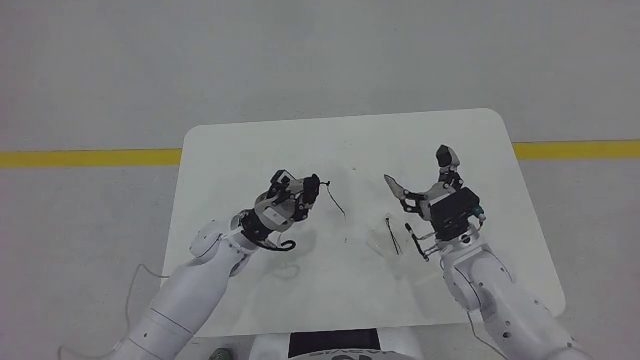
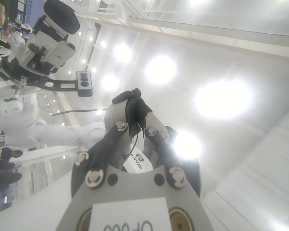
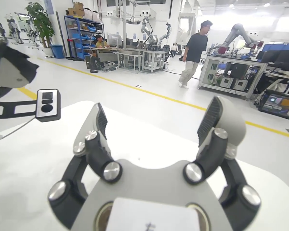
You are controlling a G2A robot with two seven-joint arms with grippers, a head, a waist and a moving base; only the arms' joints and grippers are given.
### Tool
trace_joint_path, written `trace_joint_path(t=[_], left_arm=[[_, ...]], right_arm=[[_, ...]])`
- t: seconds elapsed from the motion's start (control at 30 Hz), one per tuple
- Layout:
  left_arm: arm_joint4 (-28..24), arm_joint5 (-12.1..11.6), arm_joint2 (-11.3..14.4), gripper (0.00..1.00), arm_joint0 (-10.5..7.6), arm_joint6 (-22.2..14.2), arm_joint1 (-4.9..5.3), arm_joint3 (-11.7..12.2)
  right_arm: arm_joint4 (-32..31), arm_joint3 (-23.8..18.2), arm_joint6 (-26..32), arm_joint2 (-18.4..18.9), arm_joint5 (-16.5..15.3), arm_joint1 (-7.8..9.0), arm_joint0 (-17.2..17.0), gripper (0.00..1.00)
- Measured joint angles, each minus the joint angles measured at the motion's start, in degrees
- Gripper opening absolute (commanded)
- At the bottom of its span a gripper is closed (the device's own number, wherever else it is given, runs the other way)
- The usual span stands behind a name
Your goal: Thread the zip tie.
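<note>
The left gripper (image 2: 134, 100) is pinching the black zip tie (image 1: 334, 200) between fingers pressed tight together, holding it over the middle of the table (image 1: 260, 145) with the free end trailing toward the right arm. The right gripper (image 3: 156, 120) is hanging over the table's right part with its fingers spread wide and gripping nothing. Two more black ties (image 1: 392, 236) are lying on the tabletop just beside it.

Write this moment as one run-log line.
left gripper: shut on zip tie | right gripper: open | loose zip ties: on table
</note>
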Motion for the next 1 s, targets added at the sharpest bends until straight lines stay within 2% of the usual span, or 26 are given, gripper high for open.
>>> trace_joint_path(t=[0.1, 0.27, 0.37, 0.47, 1.0], left_arm=[[1.03, 0.83, -0.27, 0.0, 0.34, -0.02, 0.17, -0.97], [1.08, 0.82, -0.25, 0.0, 0.34, 0.07, 0.17, -1.04], [1.36, 1.24, 0.05, 0.0, 0.37, 0.84, 0.13, -2.41], [1.17, 1.92, -0.35, 0.0, 0.68, -0.02, 0.26, -3.48], [1.68, 2.32, -0.62, 0.0, 0.91, -0.22, 0.38, -3.38]], right_arm=[[1.05, -1.2, 0.16, 1.54, -1.08, 0.06, -1.21, 1.0], [1.02, -1.18, 0.15, 1.52, -1.08, 0.06, -1.18, 1.0], [1.02, -1.18, 0.15, 1.52, -1.07, 0.06, -1.18, 1.0], [1.02, -1.18, 0.15, 1.52, -1.07, 0.06, -1.18, 1.0], [1.02, -1.18, 0.15, 1.52, -1.07, 0.06, -1.18, 1.0]])
